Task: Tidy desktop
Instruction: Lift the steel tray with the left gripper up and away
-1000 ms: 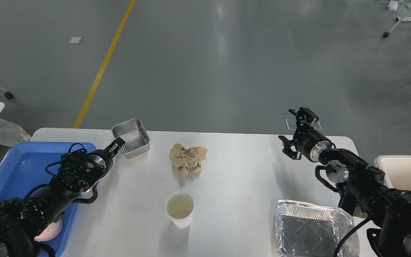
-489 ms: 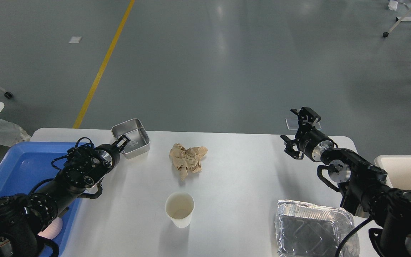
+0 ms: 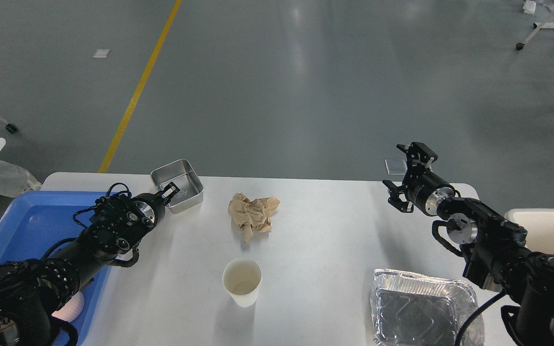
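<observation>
Head view: desktop (image 3: 325, 240) filling the lower frame, bearing steel tin (image 3: 177, 185) far left, crumpled paper (image 3: 253, 215) mid, cup (image 3: 242, 281) nearer, foil tray (image 3: 419, 307) near right. Left gripper (image 3: 171, 190) at the tin's near rim, spread unclear; right gripper (image 3: 408, 177) spread wide above the far right corner, holding nothing.

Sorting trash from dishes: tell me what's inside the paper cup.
The paper cup stands upright on the desktop. Its cream inner wall and bottom show nothing solid; a faint ring near the bottom may be residue.
</observation>
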You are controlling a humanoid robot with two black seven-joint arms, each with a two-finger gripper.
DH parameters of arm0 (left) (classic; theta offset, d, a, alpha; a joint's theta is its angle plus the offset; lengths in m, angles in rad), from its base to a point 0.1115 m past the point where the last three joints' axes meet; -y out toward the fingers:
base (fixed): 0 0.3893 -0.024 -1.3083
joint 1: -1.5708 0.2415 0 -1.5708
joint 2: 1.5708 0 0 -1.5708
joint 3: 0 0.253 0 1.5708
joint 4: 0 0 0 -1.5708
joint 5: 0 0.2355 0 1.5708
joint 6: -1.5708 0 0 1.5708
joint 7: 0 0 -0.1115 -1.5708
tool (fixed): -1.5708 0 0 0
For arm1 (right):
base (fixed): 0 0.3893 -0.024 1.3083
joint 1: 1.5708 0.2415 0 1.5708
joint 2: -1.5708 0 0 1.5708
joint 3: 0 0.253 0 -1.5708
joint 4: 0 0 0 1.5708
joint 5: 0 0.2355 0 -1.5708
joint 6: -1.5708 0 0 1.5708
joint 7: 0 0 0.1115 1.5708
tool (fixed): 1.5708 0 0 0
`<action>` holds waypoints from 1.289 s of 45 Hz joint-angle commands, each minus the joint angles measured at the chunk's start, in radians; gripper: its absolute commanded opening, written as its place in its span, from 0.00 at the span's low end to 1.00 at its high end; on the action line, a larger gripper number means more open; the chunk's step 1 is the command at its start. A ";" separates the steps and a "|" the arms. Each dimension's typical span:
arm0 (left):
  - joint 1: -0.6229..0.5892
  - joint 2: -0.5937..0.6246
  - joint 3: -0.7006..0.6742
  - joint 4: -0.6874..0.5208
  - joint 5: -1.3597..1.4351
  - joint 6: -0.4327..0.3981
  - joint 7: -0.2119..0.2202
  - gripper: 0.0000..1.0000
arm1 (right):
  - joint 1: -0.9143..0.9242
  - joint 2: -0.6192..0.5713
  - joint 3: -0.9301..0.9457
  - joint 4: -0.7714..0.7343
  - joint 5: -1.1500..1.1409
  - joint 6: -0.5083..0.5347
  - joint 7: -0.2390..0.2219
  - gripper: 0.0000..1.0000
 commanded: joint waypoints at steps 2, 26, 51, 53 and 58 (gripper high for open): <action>0.007 0.001 0.001 0.000 0.000 0.001 0.001 0.42 | -0.003 -0.005 -0.007 -0.001 0.000 0.000 0.000 1.00; 0.010 -0.001 0.001 0.000 -0.003 -0.027 0.001 0.20 | -0.007 -0.015 -0.008 -0.001 0.000 0.000 0.000 1.00; 0.009 0.005 -0.002 -0.004 -0.003 -0.080 -0.016 0.01 | -0.012 -0.025 -0.008 -0.001 0.000 0.000 0.000 1.00; 0.010 0.007 -0.001 -0.004 -0.003 -0.080 -0.023 0.00 | -0.012 -0.025 -0.008 -0.001 0.000 0.000 0.000 1.00; 0.010 0.010 -0.001 -0.011 -0.003 -0.099 -0.029 0.00 | -0.014 -0.025 -0.008 -0.001 0.000 0.000 0.000 1.00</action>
